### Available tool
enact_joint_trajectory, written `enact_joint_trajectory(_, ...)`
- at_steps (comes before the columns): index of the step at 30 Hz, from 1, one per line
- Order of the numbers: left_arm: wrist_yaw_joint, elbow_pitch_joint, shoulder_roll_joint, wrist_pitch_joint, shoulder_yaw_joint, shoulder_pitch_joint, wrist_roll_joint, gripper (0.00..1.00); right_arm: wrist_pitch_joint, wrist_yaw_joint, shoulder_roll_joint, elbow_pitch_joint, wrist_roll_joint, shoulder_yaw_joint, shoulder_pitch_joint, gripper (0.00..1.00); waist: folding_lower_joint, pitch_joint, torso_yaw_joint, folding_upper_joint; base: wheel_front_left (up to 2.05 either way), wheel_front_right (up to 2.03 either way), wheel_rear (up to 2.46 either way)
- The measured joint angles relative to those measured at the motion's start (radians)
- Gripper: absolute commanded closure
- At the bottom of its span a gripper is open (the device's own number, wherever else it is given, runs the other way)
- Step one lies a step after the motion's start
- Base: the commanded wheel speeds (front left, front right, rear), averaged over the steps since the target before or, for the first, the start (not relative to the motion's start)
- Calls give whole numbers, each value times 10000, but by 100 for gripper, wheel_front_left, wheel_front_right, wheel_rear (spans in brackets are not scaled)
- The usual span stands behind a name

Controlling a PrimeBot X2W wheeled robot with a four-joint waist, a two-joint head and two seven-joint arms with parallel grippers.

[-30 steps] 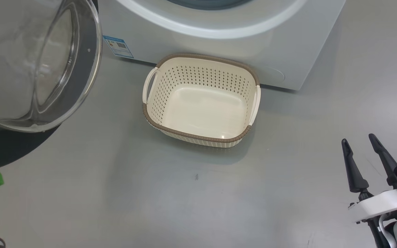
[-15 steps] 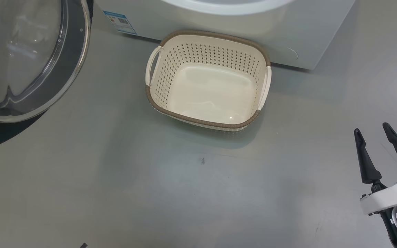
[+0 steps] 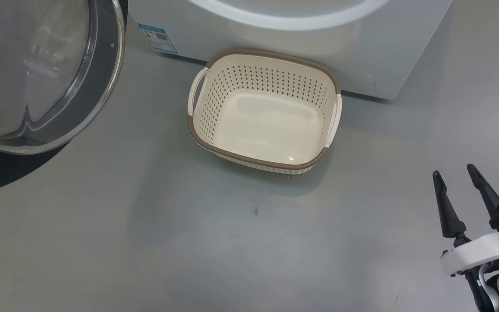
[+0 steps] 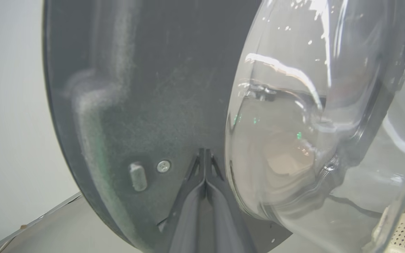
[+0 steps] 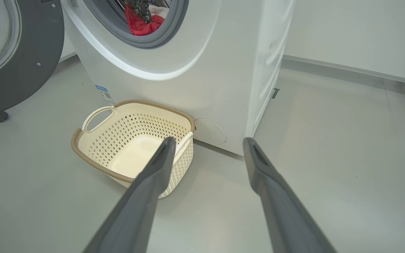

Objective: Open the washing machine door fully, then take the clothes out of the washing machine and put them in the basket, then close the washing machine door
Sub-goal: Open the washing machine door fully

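While the left gripper [image 4: 205,154], fingers together, points at the dark inner face of the open door [image 4: 135,105], the right gripper [image 5: 209,140] hovers with fingers apart, holding nothing. The clothes [image 5: 141,24] lie inside the machine [image 5: 195,80], up and left of it, above the empty basket [image 5: 93,163]. The right arm seems nearer. The floor [image 3: 189,242] is smooth and grey.

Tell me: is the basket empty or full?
Empty: the basket shows its bare cream floor, and the red clothes lie inside the washing machine.
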Motion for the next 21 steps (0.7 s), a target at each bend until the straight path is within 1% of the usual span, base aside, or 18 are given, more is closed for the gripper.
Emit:
enact_joint_trajectory(8,-351,-56,-299,0,-499,343,525,100,-73,0,303,430,94,125,0,0,0,-744,-80,0,0,0,0)
enact_joint_trajectory(14,-598,-282,-380,0,-780,979,890,100,-79,0,571,660,184,217,5,0,0,-1403,-207,0,0,0,0)
enact_joint_trajectory(20,-709,-481,-596,2,-1007,1534,1062,100,-88,0,725,790,313,211,35,0,0,-1930,-387,0,0,0,0)
enact_joint_trajectory(21,-782,-539,-652,2,-1066,1611,1081,100,-88,0,740,830,339,203,54,0,0,-2030,-430,0,0,0,0)
